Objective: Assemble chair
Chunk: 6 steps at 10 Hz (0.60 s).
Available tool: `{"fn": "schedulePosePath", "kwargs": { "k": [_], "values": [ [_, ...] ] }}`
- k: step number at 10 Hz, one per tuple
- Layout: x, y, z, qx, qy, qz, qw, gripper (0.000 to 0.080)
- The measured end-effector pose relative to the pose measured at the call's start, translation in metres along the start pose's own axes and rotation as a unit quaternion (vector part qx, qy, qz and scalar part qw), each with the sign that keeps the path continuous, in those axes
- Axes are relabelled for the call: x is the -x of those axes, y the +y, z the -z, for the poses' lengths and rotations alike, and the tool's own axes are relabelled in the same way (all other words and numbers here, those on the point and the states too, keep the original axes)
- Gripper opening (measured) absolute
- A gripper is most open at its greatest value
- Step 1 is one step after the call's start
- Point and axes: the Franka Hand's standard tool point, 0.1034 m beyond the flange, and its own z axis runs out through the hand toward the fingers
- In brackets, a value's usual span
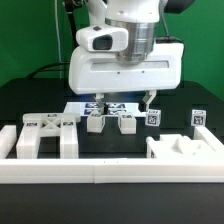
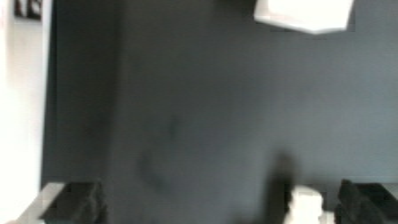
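Note:
In the exterior view the chair parts lie on the black table. A legged frame (image 1: 40, 136) is at the exterior view's left. Two small posts (image 1: 95, 123) (image 1: 127, 123) stand in the middle. A chunky white piece (image 1: 186, 151) lies at the right. My gripper (image 1: 125, 102) hangs low over the two posts. In the blurred wrist view its dark fingers (image 2: 71, 202) stand wide apart, so the gripper (image 2: 217, 205) is open. A blurred white piece (image 2: 313, 203) shows close to one finger; I cannot tell whether they touch. Another white part (image 2: 302, 12) shows at the frame edge.
The long white border rail (image 1: 100, 172) runs along the front. The marker board (image 1: 88, 107) lies behind the posts. Two tagged small parts (image 1: 153, 116) (image 1: 197, 118) stand at the back right. A white strip (image 2: 15, 100) borders the wrist view.

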Motion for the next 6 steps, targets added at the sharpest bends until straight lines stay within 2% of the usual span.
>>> {"fn": "schedulePosePath", "kwargs": {
  "k": [1, 3, 4, 6],
  "values": [
    [0.010, -0.001, -0.004, 0.001, 0.002, -0.013, 1.000, 0.0649],
    [0.030, -0.009, -0.015, -0.009, -0.017, -0.032, 0.999, 0.0649],
    [0.027, -0.017, -0.015, -0.010, -0.015, -0.024, 1.000, 0.0649],
    [0.029, -0.018, -0.015, -0.013, -0.026, -0.022, 0.999, 0.0649]
  ]
}}
